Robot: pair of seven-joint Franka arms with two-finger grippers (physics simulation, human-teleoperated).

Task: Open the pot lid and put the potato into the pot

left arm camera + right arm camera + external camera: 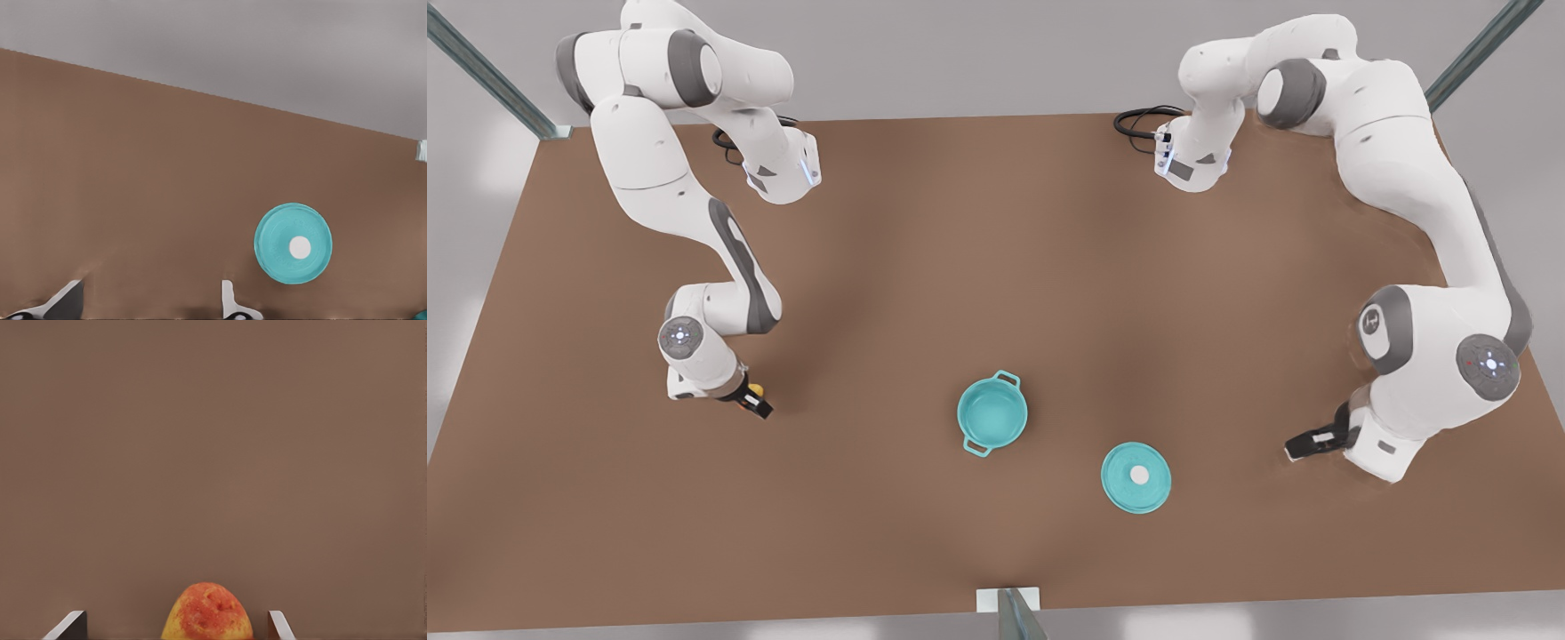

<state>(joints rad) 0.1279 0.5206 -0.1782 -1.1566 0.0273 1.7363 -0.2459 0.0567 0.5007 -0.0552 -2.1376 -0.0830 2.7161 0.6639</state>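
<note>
The pot stands uncovered near the middle of the brown counter; its teal inside shows nothing in it, and both loop handles are visible on opposite sides. One pot lid lies flat on the counter, knob up, near the pot toward the front view's right and clear of it; the left wrist view shows the same lid whole, ahead of the left gripper's fingertips. Count: one pot, one lid, one potato, two arms. The potato sits at the front view's left, well apart from the pot, mostly hidden behind the right gripper, with just a yellow edge showing. In the right wrist view the potato lies between the two fingertips with gaps on both sides, so the right gripper is parted around it and not clamped on it; the lower part of the potato is cut off by the frame edge. The left gripper hangs high over the counter at the front view's right, near the lid but not touching it; its fingers are spread wide and hold nothing, only their tips in frame.
</note>
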